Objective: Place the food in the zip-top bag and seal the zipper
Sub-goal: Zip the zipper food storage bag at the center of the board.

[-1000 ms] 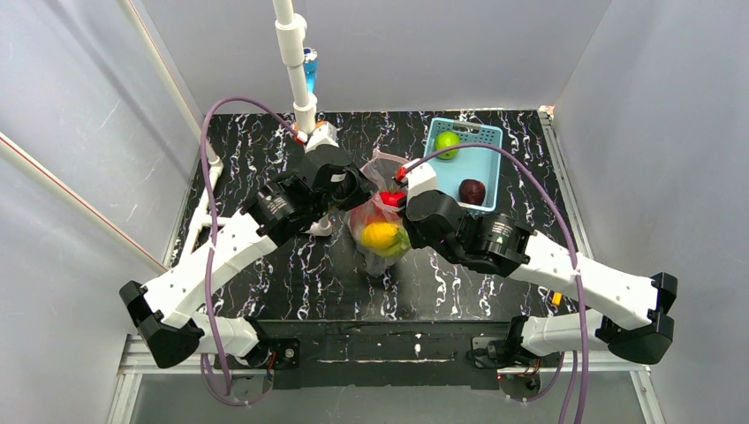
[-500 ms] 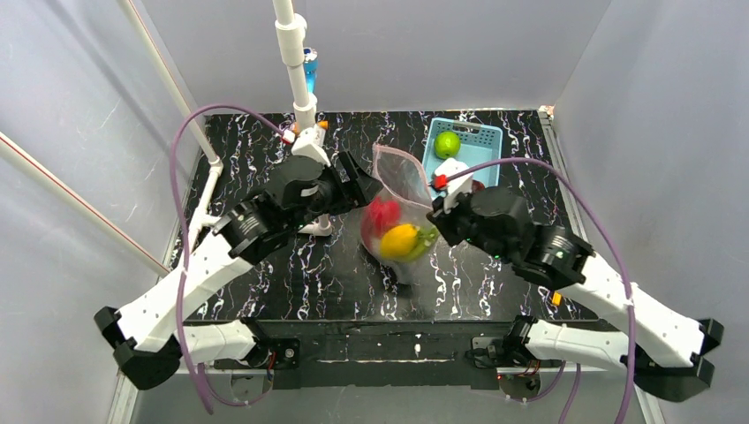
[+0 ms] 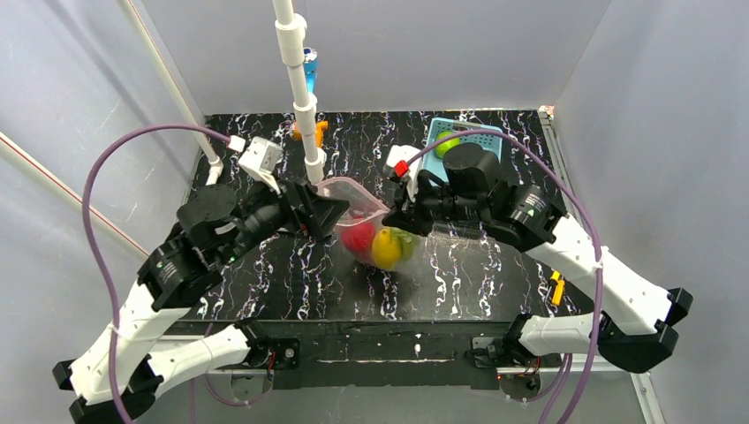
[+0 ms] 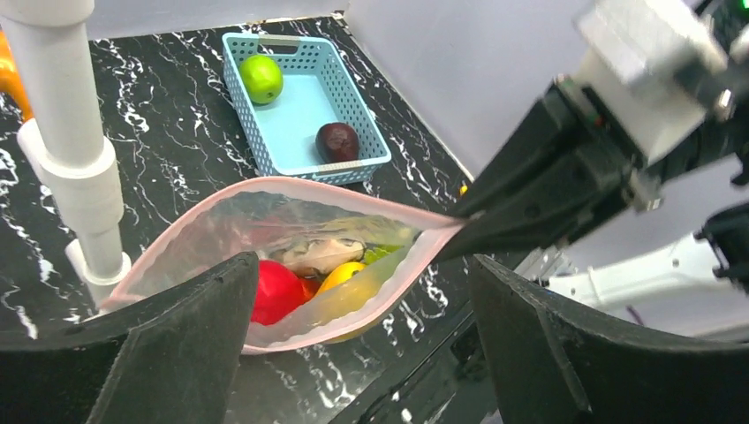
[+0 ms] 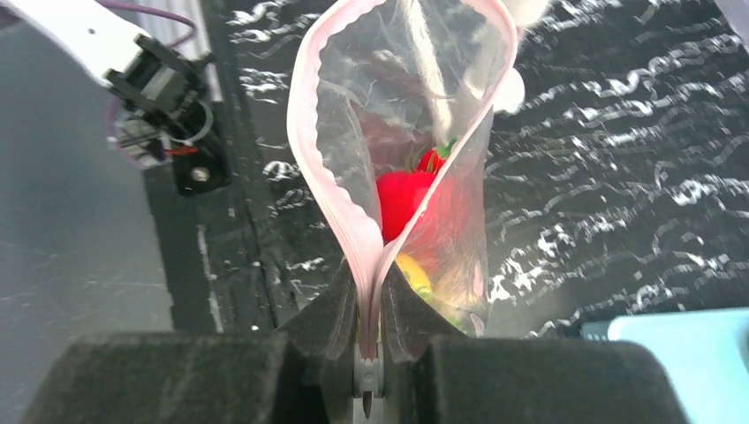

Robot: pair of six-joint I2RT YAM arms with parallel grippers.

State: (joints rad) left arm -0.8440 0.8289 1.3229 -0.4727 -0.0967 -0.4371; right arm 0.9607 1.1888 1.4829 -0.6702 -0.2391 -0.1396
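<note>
Right pincer (image 5: 369,296) pinching zipper (image 5: 295,132), bag (image 4: 256,219) agape

White arm shells (image 3: 609,284), black joints (image 3: 521,208), purple cables (image 3: 132,134), black right gripper (image 5: 369,283).

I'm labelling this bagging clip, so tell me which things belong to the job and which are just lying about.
Job: zip-top bag, its pink zipper, red tomato and yellow fruit inside it, green fruit and maroon fruit in the blue basket, right gripper pinching the bag's mouth.
Lying about: blue basket, white pipe.
</note>
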